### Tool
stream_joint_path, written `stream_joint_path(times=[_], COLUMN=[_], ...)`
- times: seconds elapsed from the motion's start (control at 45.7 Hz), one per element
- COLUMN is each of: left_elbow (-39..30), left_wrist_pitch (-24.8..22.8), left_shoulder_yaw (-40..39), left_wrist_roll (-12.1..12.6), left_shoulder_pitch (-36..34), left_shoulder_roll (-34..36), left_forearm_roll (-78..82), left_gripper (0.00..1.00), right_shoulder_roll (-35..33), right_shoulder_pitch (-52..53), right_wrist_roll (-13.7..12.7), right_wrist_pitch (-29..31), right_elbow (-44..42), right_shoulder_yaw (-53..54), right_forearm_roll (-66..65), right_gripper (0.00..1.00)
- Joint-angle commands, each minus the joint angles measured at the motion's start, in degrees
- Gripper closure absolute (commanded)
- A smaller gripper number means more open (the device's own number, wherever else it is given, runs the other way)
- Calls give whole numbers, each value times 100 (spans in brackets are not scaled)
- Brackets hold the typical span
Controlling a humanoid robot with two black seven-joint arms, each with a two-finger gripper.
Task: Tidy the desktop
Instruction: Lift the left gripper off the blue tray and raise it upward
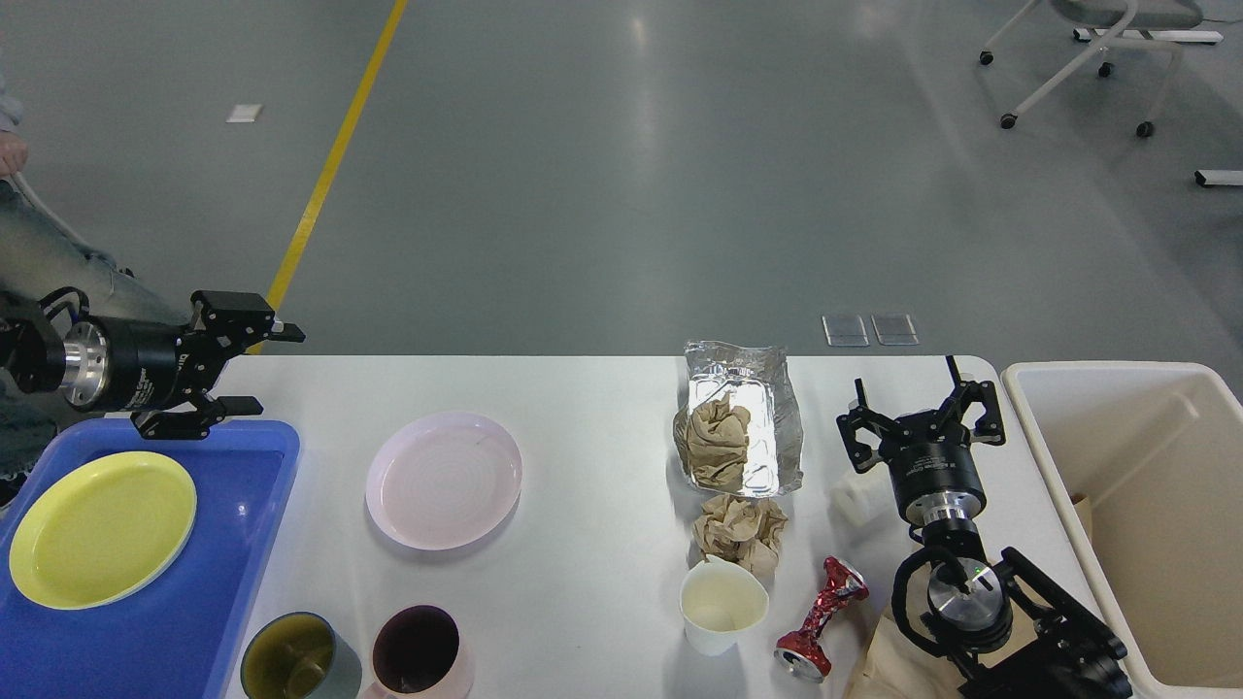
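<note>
The white desktop holds a pink plate, a foil tray with crumpled brown paper in it, a loose brown paper ball, a white paper cup, a crushed red can, an olive cup and a dark maroon cup. My left gripper is open and empty, lying sideways above the far edge of the blue tray, left of the pink plate. My right gripper is open and empty, pointing away, right of the foil tray.
A yellow plate lies in the blue tray. A cream bin stands at the table's right end. A small white object sits beside my right wrist. Brown paper lies under my right arm. A person's legs are at far left.
</note>
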Motion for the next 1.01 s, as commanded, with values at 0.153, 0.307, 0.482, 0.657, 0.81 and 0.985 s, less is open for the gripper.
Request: stream_joint_path(times=[0.153, 0.307, 0.482, 0.657, 0.81, 0.985], left_elbow=[-1958, -2195, -2774, -3997, -4252, -4428], left_wrist_pitch=[73, 20, -6, -6, -313, -621], left_shoulder_yaw=[1846, 2417, 2567, 2559, 2445, 2339], left_wrist_roll=[-122, -122, 18, 966, 2451, 2795], left_shoulder_pitch=[-2063, -2748, -3653, -5200, -5535, -5781], left_shoulder_roll=[-1376, -2071, -2791, -2959, -3319, -3504], left_forearm_roll=[-54, -36, -45, -115, -449, -748], left_gripper=[4, 4, 4, 4, 4, 4], right_shoulder_roll=[0, 0, 0, 0, 0, 0], right_shoulder_pitch=[0, 0, 0, 0, 0, 0], right_wrist_roll=[0, 0, 0, 9, 0, 9], right_wrist_pitch=[0, 0, 0, 0, 0, 0], right_elbow=[0, 0, 0, 0, -9, -9], right_shoulder_yaw=[0, 0, 0, 0, 0, 0], right_forearm_roll=[-6, 3, -6, -6, -6, -6], right_gripper=[0, 0, 0, 0, 0, 0])
